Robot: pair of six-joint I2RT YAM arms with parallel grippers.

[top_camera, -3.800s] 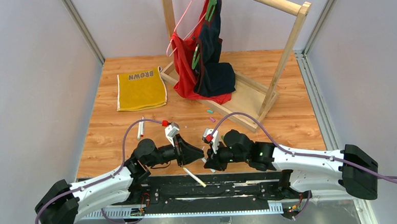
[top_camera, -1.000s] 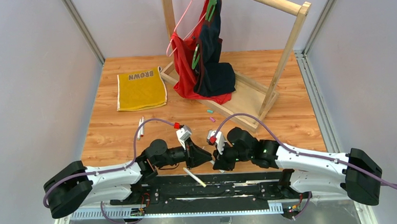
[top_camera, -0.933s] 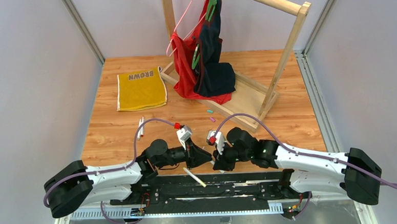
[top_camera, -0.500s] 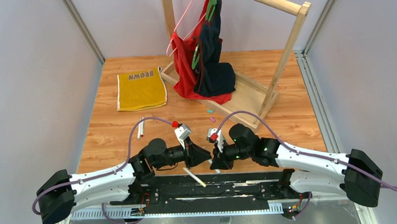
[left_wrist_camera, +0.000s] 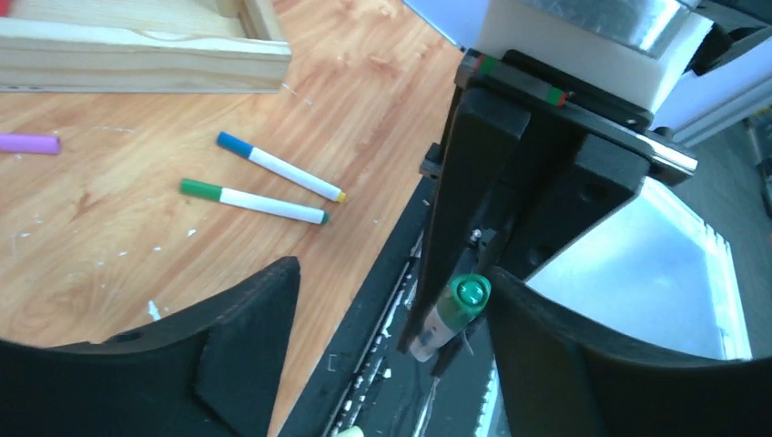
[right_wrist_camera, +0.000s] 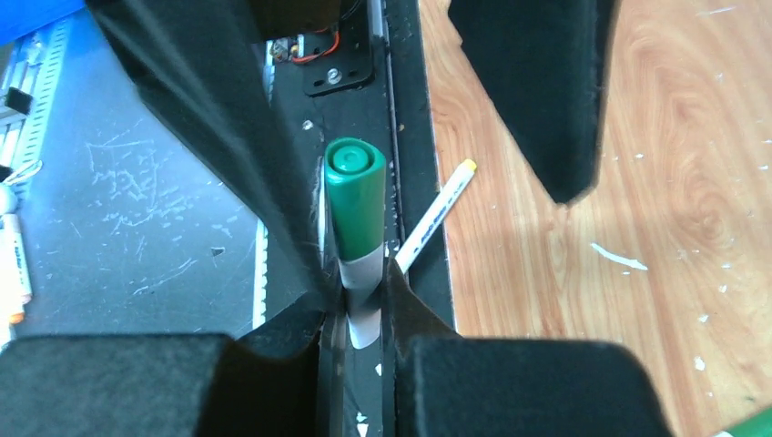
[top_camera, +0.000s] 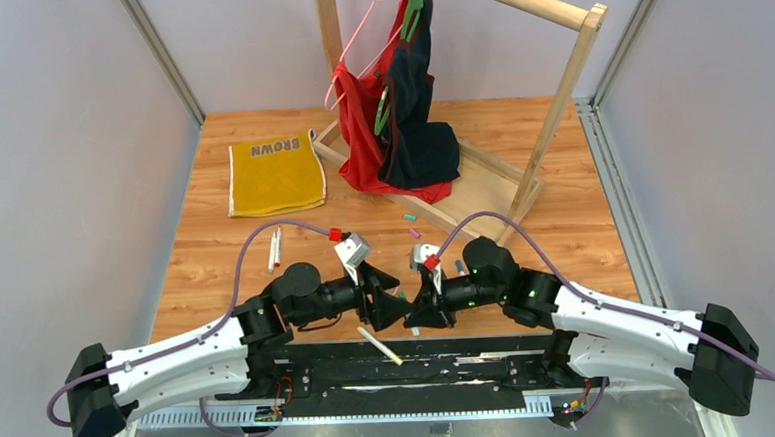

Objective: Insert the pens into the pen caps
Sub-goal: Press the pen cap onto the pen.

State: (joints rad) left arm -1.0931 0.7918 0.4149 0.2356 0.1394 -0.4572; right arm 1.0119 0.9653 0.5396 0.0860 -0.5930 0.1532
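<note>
A white pen capped with a green pen cap (right_wrist_camera: 355,196) stands in my right gripper (right_wrist_camera: 362,296), which is shut on the white barrel. The same green pen cap (left_wrist_camera: 462,299) shows end-on in the left wrist view, between the spread fingers of my open left gripper (left_wrist_camera: 391,300) and close against the right one. The two grippers (top_camera: 396,308) (top_camera: 421,315) face each other tip to tip at the table's near edge. A blue-ended pen (left_wrist_camera: 280,173) and a green-ended pen (left_wrist_camera: 253,201) lie on the wood. A yellow-tipped pen (right_wrist_camera: 437,214) lies over the black base rail.
A purple cap (left_wrist_camera: 29,143) lies by the wooden rack base (left_wrist_camera: 137,56). Two small caps (top_camera: 411,225) sit in front of the clothes rack (top_camera: 549,120). Two pens (top_camera: 275,249) lie at left, below a folded yellow towel (top_camera: 276,174).
My left gripper has opened and let go of the green cap, which stays on the pen in my right gripper. Both arms shifted slightly away from the near edge.
</note>
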